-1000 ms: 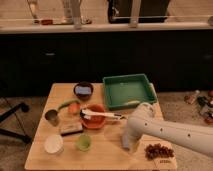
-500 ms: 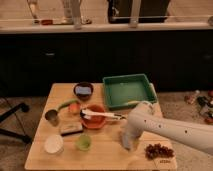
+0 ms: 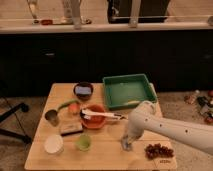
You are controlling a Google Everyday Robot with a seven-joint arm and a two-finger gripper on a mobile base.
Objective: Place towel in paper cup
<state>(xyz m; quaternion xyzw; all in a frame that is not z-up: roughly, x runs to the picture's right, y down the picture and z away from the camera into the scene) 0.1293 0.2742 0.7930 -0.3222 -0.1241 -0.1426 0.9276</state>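
Small, narrow, grey-blue: towel [image 3: 125,146], flat on the table [image 3: 105,159], front and right of centre, right under the gripper [image 3: 127,142]. Hard to part from the gripper tip by eye. Cannot tell whether clenched, released or grasping. Paper cup [image 3: 53,144]: wide, white, upright near the front left corner, well apart from the towel. Just beside it, towards the towel: green cup [image 3: 83,143]. Bare wood along the front edge between green cup and gripper. Grapes [image 3: 159,150] near the front right corner. Bowl [image 3: 94,118] behind that open strip; tray [image 3: 128,91] at the back right edge.
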